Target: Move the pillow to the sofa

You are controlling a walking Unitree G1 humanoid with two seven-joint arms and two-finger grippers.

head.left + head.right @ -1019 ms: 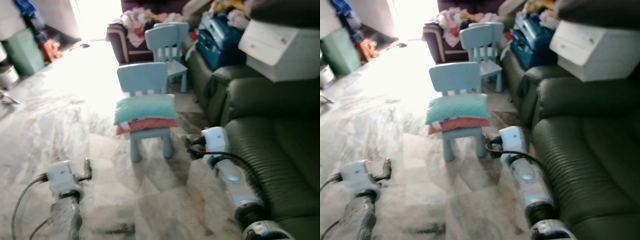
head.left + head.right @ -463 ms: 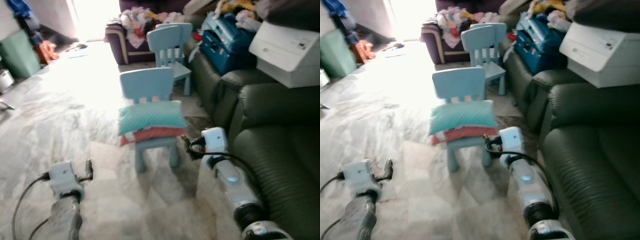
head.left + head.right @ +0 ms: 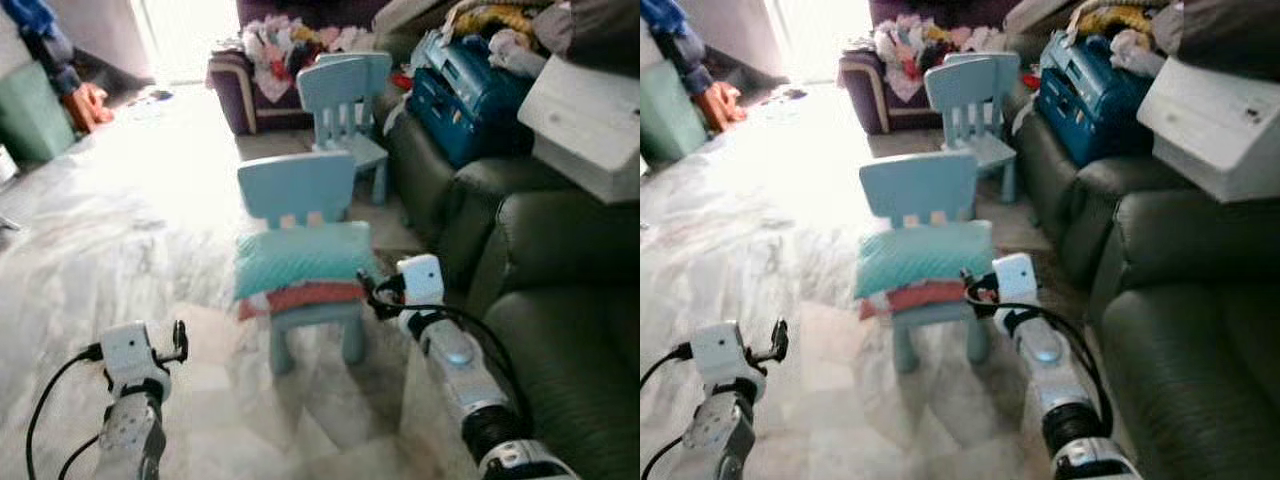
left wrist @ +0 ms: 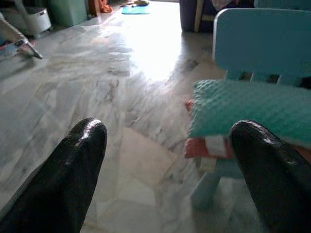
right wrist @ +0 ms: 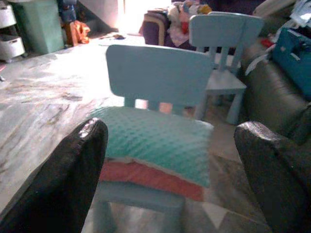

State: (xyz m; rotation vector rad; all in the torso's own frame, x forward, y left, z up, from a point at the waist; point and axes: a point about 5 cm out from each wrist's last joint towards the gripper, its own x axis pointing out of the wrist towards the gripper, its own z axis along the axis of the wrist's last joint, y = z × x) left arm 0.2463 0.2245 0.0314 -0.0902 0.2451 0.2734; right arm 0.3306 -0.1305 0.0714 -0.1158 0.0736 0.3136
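Note:
A teal pillow [image 3: 300,260] lies on top of a red pillow [image 3: 305,297], both on the seat of a small light-blue chair [image 3: 295,185]. The dark green sofa [image 3: 560,300] runs along the right. My right gripper [image 3: 366,291] is open, level with the pillows and close to the chair's right edge; in the right wrist view the teal pillow [image 5: 155,143] sits between its fingers [image 5: 73,174], still some way ahead. My left gripper [image 3: 180,342] is open, low over the floor to the left of the chair, with the teal pillow [image 4: 252,109] ahead of it.
A second light-blue chair [image 3: 340,90] stands behind the first. A blue bag [image 3: 465,95] and a white box [image 3: 590,120] rest on the sofa's far part. A purple couch piled with clothes [image 3: 262,55] is at the back. Marble floor [image 3: 130,220] lies open to the left.
The whole view has shifted as I move closer: the chair and pillows look nearer. My right gripper now sits closer to the chair's right edge. Both grippers stay open.

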